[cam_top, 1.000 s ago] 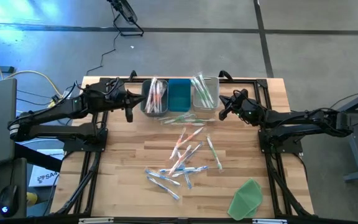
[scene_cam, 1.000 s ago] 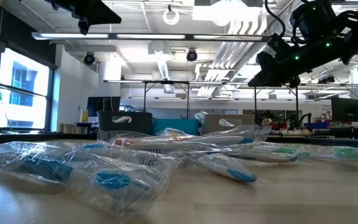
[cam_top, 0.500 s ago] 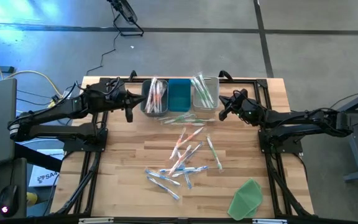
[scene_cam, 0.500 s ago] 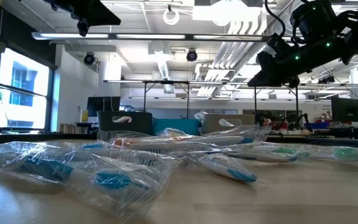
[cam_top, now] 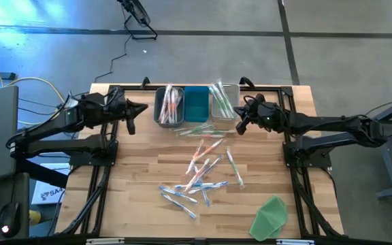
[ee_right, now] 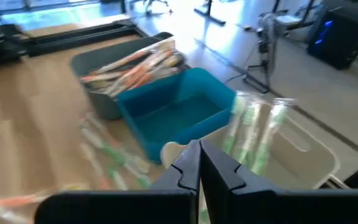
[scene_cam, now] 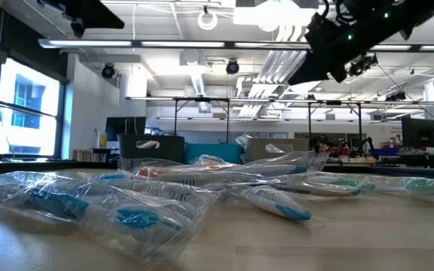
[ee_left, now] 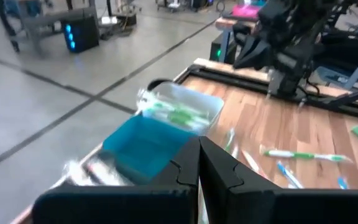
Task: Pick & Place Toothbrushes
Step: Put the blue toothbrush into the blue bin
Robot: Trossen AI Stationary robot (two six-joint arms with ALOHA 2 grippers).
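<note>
Judging by the desk point(cam_top: 141, 197), sorting is partly done: some toothbrushes point(cam_top: 199, 178) fill outer bins, many remain loose, both pincers closed and empty.

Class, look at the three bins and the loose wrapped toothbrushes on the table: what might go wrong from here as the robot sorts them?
1. The loose toothbrushes lie crossed and overlapping in crinkly clear wrappers, so a gripper may lift two together or slip off the film.
2. Several green toothbrushes lie right against the front of the blue bin, where a descending gripper might knock its wall.
3. The right gripper hangs shut near the right bin; it must open before any pick.
</note>
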